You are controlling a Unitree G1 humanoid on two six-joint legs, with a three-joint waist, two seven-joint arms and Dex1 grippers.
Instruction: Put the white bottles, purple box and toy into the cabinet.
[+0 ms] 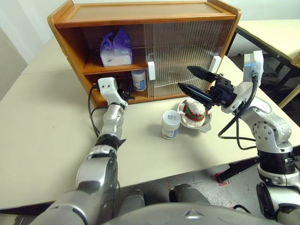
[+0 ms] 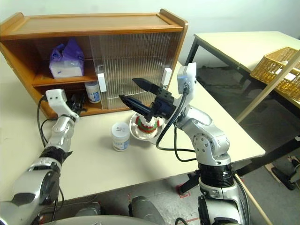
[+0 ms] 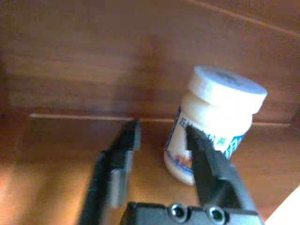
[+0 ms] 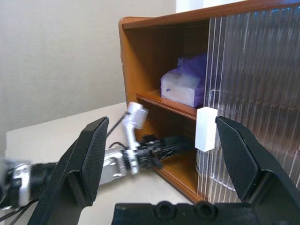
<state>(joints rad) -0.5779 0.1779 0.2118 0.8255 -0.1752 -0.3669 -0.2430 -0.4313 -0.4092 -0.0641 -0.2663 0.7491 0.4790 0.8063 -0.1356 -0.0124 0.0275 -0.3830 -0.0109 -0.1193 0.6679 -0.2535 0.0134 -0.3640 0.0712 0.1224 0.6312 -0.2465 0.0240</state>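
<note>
White bottles: in the head views, one round white plastic jar (image 1: 138, 79) stood on the lower floor of the honey-brown wooden cabinet (image 1: 140, 14), just beyond the released left claw (image 1: 125, 93); the second (image 1: 170, 124) stood on the table below the right claw (image 1: 191, 78), whose fingers were spread wide and empty. Left wrist view: jar (image 3: 215, 123) free beside one finger. Right wrist view: lavender tissue pack (image 4: 183, 86) on the shelf.
</note>
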